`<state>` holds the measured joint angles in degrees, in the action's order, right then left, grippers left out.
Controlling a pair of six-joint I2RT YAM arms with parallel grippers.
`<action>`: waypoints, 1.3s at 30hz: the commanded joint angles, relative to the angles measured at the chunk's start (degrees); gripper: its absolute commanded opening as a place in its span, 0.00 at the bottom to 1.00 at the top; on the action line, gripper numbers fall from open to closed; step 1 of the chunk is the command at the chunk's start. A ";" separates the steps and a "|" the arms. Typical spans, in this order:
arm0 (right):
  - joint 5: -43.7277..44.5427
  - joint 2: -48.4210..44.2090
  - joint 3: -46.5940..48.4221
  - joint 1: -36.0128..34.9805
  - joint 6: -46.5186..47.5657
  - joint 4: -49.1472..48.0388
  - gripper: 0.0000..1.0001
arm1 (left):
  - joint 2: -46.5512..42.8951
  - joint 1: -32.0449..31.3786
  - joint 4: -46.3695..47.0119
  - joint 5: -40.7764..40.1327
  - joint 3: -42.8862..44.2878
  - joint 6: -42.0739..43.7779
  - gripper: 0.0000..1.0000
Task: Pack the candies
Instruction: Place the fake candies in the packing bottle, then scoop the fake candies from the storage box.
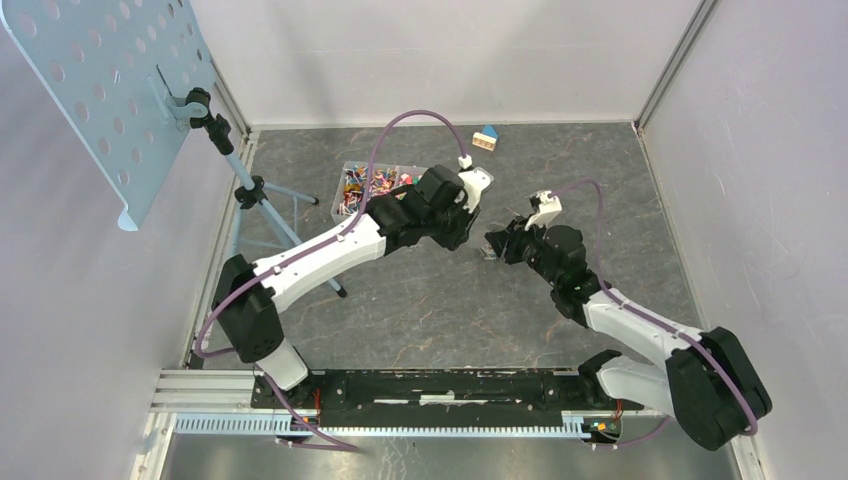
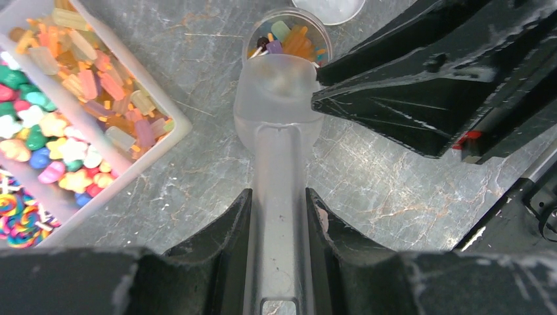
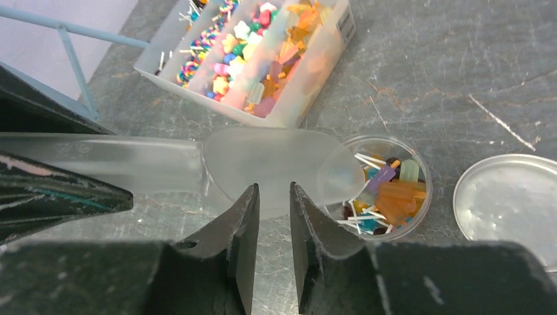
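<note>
Left gripper first: its jaws are clamped tight on the handle of the frosted scoop. The scoop's long axis runs straight out from those jaws, and the bowl end sits over the edge of the small round tub. So the line is jaws, handle, bowl, tub, all in one run.

The candies that are packed lie in that tub: amber sticks, a purple one and a pale green one. The rest wait in the compartment tray, to the far left on the desk. I can't tell through the frosted plastic whether anything is left in the bowl.

Over to the right gripper. Its jaws stand a narrow gap apart with nothing between them, hanging just above the near edge of the scoop bowl. From them the tub lies just to the right, and the clear lid lies flat a little further right, apart from the tub.

My read: the right arm is the nearer one to both tub and lid. Any steadying or capping looks like its job, while the left needs to swing the scoop back towards the tray.
</note>
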<state>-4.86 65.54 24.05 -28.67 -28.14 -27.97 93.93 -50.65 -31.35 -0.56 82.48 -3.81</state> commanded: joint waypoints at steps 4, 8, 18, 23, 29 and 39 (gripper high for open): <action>1.84 -9.32 3.46 -0.50 1.58 4.92 0.41 | -10.94 0.79 4.62 -5.99 -2.67 0.26 0.02; 3.50 -15.00 3.54 -0.49 2.02 8.62 0.62 | -15.19 2.04 5.56 -10.59 -6.00 -1.27 0.02; 7.01 -28.98 5.21 -0.49 6.92 20.69 0.98 | -16.67 11.96 3.22 -12.71 -8.34 -3.67 0.02; 8.33 -35.16 5.50 -0.51 7.95 23.72 0.98 | -12.66 15.79 0.23 -12.13 -5.71 -3.48 0.02; 9.77 -37.15 7.82 -0.49 8.58 27.56 0.98 | -6.85 16.63 -2.74 -13.90 -0.75 -2.21 0.02; 10.11 -38.60 8.32 -0.50 8.59 27.81 0.98 | 1.11 17.52 -8.63 -11.39 5.79 -4.62 0.02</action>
<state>4.19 27.73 29.69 -28.88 -20.64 -0.27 94.17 -33.43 -38.35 -12.82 85.84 -4.14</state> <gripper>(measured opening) 0.982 0.369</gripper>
